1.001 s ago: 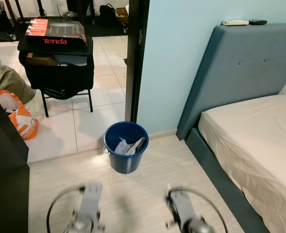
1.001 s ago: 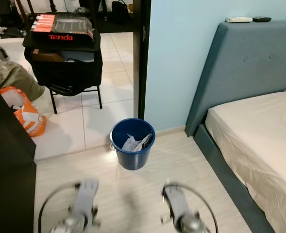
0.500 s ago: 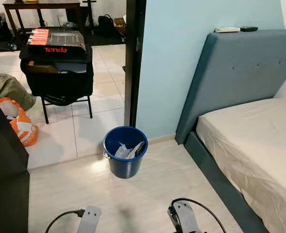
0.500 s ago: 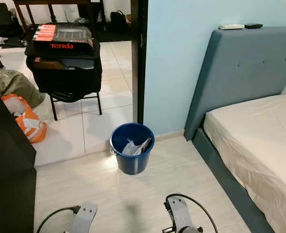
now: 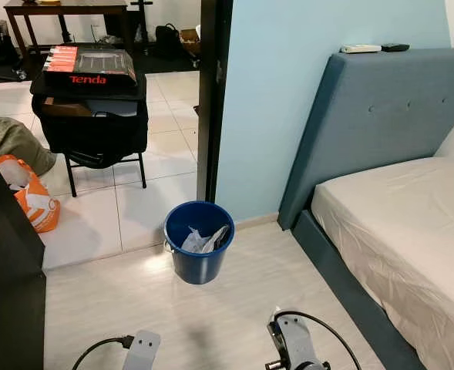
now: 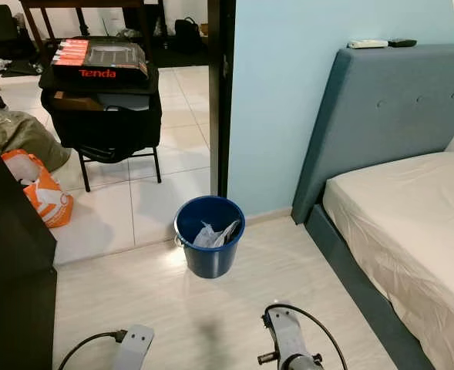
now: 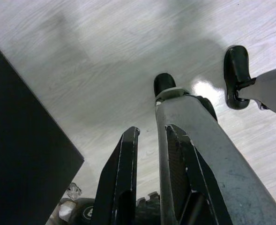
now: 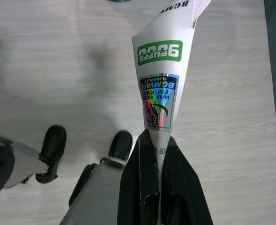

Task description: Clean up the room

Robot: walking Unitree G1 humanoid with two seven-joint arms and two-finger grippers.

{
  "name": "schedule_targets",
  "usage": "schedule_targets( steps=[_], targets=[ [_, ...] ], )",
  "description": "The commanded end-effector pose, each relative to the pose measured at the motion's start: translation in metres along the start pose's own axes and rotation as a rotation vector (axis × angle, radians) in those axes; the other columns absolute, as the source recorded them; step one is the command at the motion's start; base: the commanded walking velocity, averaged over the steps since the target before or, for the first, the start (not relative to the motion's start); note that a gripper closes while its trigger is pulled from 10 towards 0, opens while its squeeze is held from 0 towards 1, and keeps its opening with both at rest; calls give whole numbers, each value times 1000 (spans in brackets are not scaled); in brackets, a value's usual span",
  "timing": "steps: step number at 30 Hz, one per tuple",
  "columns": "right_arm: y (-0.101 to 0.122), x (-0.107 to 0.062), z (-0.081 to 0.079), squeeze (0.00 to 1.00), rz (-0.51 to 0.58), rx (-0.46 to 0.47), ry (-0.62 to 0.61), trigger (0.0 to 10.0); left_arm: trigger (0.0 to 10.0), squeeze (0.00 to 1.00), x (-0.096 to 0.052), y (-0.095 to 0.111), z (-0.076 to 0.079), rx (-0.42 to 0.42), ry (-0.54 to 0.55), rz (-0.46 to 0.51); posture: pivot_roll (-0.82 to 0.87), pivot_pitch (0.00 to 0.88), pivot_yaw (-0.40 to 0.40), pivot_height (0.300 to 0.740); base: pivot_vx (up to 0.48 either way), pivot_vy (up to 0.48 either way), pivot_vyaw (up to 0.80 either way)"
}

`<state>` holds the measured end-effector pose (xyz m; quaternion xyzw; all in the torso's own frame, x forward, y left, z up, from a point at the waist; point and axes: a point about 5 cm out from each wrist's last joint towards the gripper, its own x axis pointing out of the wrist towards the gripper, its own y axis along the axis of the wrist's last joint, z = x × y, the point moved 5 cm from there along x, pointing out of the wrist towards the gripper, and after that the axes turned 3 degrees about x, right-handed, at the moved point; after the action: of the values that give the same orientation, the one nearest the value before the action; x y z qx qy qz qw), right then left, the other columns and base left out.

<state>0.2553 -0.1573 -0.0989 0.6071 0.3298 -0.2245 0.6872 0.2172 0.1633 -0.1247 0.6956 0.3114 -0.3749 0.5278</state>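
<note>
One flattened white carton [image 8: 159,79] clamped in the right end effector [image 8: 158,154], long axis straight out beyond its fingertips.

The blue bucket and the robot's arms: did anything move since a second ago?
Mostly the left arm moved, down and back; the view tilted up slightly, and both arms sit lower in the picture and are no longer blurred. The blue bucket stays on the floor by the doorway with crumpled paper inside. The right hand is shut on a white carton; the left hand holds nothing. The bed is unchanged.
</note>
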Motion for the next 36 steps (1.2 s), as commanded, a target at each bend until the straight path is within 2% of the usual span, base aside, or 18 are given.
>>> schedule_targets(
  steps=[1, 17, 28, 30, 33, 36],
  targets=[
    [-5, -1, 2, 0, -9, 12, -3, 10000, 10000, 0, 0, -5, -2, 22, 4, -13, 26, 78, -48, 740, 0, 0, 0],
    [10, 1, 6, 0, 37, 7, 1, 10000, 10000, 0, 1, 20, -12, -45, 66, 83, 3, 94, -53, 740, 0, 0, 0],
    [8, 1, -2, 0, 48, 43, 12, 10000, 10000, 0, 0, 21, -21, -35, 84, 104, 14, 89, -30, 740, 0, 0, 0],
    [9, 1, -2, 0, 49, 65, 16, 10000, 10000, 0, 0, 23, -23, -45, 92, 120, 15, 88, -25, 740, 0, 0, 0],
    [12, 1, -2, 0, 67, 186, 11, 10000, 10000, 0, -2, 30, -27, -123, 87, 178, 26, 80, -34, 740, 0, 0, 0],
    [13, 1, -1, 0, 73, 222, 4, 10000, 10000, 0, -2, 30, -25, -134, 70, 179, 27, 79, -38, 740, 0, 0, 0]
  ],
)
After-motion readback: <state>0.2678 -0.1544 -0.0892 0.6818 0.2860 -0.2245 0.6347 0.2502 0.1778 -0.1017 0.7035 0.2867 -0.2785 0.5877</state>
